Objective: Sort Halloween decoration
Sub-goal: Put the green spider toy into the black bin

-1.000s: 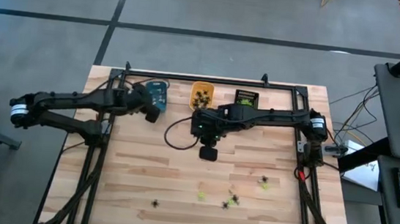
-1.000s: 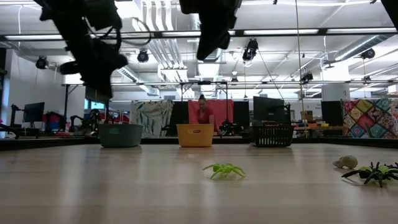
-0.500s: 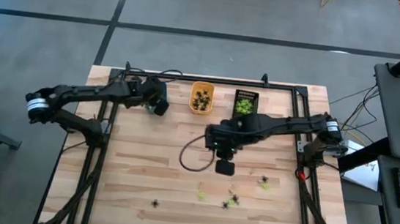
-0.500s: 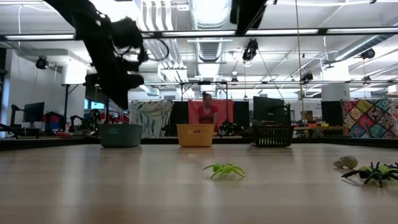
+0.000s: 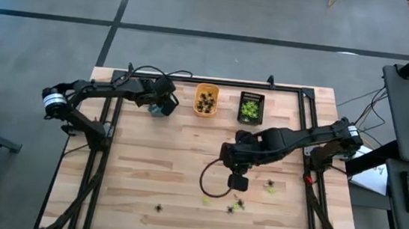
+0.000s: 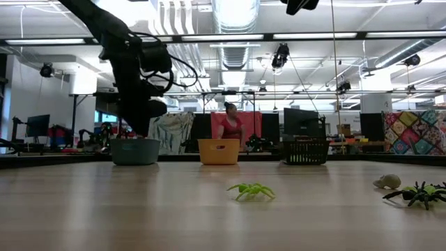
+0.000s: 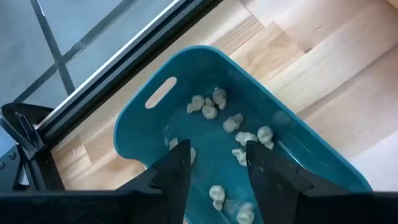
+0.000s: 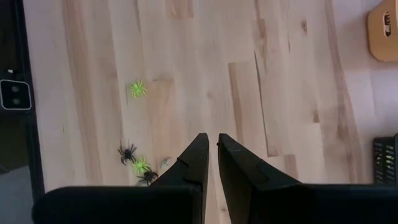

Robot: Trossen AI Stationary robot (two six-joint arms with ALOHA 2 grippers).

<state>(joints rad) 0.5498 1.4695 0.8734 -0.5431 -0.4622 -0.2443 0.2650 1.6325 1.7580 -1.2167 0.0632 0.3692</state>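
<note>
The wooden bench (image 5: 146, 169) carries everything, with three small trays lined along its far edge: a blue tray (image 7: 249, 143) towards the far left corner, an orange tray (image 5: 206, 100) beside it at the middle, and a black tray (image 5: 250, 108) further right. Each seems reserved for one colour, since the blue one holds pale whitish figures (image 7: 239, 127), the orange one dark ones and the black one yellow-green ones. The left arm reaches along the far edge so that the left gripper (image 7: 214, 168) hangs directly over the blue tray, fingers parted with nothing between them, which suits a drop just made into that tray. The right arm stretches from the right edge to the middle of the bench, its right gripper (image 8: 208, 162) pressed closed and empty, poised above the loose pieces, probably lining up the next pick. The unsorted Halloween decoration lies near the front edge: a yellow-green spider (image 6: 251, 190) mid-bench, a black spider (image 6: 418, 194) and a pale figure (image 6: 387, 182) further right, and one lone black figure (image 5: 158, 208) towards the front left.
</note>
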